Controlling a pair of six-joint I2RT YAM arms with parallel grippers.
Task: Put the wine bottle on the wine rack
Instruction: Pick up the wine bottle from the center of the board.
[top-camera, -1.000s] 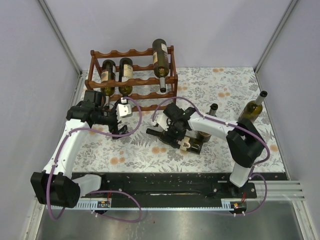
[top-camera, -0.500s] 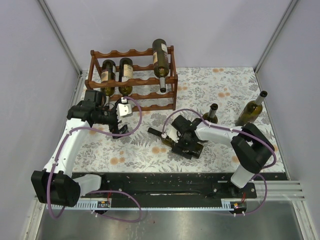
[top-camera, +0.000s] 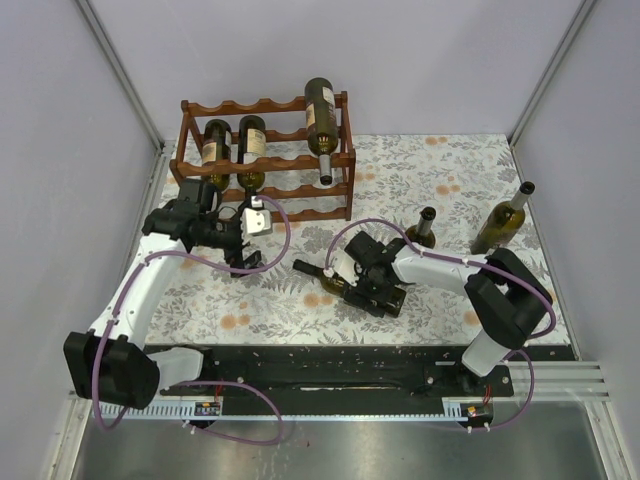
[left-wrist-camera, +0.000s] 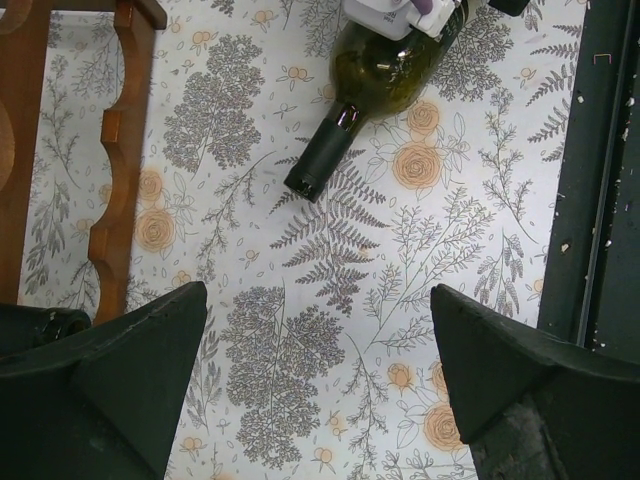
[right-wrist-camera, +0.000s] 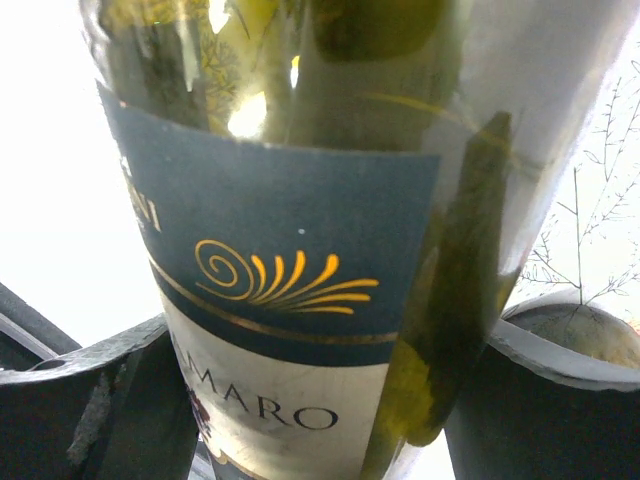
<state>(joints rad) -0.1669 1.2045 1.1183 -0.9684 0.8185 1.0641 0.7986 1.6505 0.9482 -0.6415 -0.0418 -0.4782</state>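
- flowered cloth (top-camera: 420, 170) covers the table from the black base rail (top-camera: 330, 365) at the near edge to the far end.
- rack (top-camera: 265, 160), reddish-brown with wavy rails in several tiers, stands at the far left of the cloth. one of its rails also shows at the left edge of the left wrist view.
- left arm (top-camera: 140, 290) reaches from the near left up toward the rack's near side.
- right arm (top-camera: 440, 270) bends from the near right in to the middle of the cloth.
- bottle (left-wrist-camera: 385, 65), dark green glass with a blue and white label, lies on its side in the middle of the cloth. it is near of the rack and apart from it, not on any tier. its neck points left and its body is under the right arm's wrist.
- three racked bottles (top-camera: 250, 140): two side by side at the left of the middle tier, one on the top tier at the right, necks pointing near.
- olive bottle (top-camera: 503, 220) stands upright at the far right of the cloth.
- dark bottle (top-camera: 425, 225) stands upright just far of the right arm.
- left gripper (left-wrist-camera: 318, 330) hangs over bare cloth just near of the rack, released wide, with nothing between its fingers.
- right gripper (right-wrist-camera: 330, 350) straddles the bottle's labelled body, one finger at each side. whether it is clenched on the glass i cannot tell.
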